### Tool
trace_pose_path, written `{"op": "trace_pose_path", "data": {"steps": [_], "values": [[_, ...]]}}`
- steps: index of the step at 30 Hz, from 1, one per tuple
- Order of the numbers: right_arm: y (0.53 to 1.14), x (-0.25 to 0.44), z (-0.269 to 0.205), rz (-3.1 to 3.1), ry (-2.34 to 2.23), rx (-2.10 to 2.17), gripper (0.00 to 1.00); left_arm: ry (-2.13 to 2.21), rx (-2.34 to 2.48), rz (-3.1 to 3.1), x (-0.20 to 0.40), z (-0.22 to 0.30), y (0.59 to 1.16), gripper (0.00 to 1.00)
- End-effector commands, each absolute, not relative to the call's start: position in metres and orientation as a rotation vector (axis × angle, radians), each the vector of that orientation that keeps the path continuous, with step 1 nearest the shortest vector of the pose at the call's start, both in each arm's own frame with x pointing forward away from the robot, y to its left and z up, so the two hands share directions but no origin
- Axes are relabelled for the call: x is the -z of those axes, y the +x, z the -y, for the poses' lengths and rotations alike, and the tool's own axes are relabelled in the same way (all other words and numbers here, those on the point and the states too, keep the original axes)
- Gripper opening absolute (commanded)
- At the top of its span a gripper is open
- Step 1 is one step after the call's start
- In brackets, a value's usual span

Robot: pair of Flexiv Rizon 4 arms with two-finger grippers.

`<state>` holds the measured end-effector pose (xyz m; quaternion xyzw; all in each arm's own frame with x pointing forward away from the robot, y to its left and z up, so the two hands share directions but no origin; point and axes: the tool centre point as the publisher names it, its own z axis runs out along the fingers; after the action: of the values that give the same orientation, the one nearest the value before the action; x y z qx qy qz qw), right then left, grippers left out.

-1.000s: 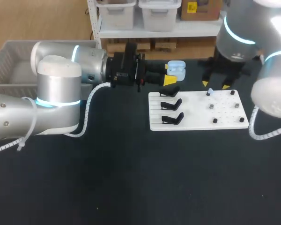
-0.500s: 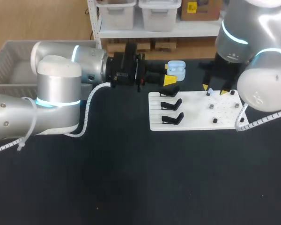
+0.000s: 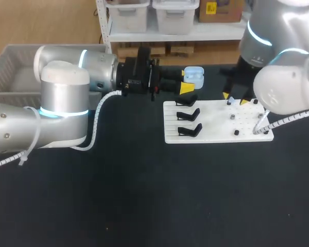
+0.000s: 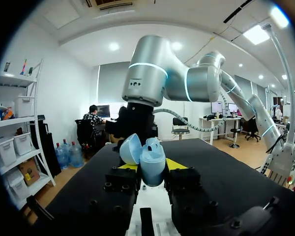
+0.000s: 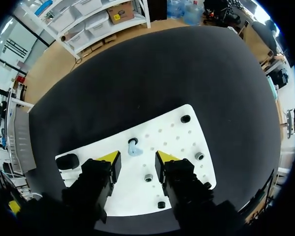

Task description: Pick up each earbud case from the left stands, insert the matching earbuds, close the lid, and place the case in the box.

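Observation:
My left gripper is held level over the table's back, just behind the white board. It is shut on a pale blue earbud case whose lid stands open. In the left wrist view the case sits upright between the yellow tips of that gripper. My right gripper points down over the board's far edge. Seen from the right wrist, this gripper is open, and a pale blue earbud stands on a peg just ahead of the gap between its fingers, touched by neither.
Three black stands line the board's left side, and small dark pegs dot its right side. A grey box sits at the far left of the table, behind my left arm.
My right arm has swung in closer over the board's far edge, and its fingers have narrowed a little. The left arm and the case have stayed still.

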<state>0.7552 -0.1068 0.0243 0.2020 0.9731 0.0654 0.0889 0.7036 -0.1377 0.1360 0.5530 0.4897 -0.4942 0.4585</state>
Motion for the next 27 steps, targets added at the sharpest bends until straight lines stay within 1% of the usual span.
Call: {"op": "trace_pose_path", "data": {"steps": [1,15,21,27], "values": [[0.7621,-0.0224,0.108,-2.908,0.607,-0.201,0.44,1.363,1.217,-1.207,-0.1358,0.1377,0.7038,0.0],[0.7585,-0.0186,0.1058,-2.915,0.614,-0.215,0.39,1.363,1.217,-1.207,-0.1358,0.1377,0.7038,0.0],[0.7588,-0.015,0.1053,-2.916,0.631,-0.218,0.34,1.363,1.217,-1.207,-0.1358,0.1377,0.7038,0.0],[0.7588,-0.0136,0.1044,-2.923,0.64,-0.223,0.32,1.363,1.217,-1.207,-0.1358,0.1377,0.7038,0.0]]}}
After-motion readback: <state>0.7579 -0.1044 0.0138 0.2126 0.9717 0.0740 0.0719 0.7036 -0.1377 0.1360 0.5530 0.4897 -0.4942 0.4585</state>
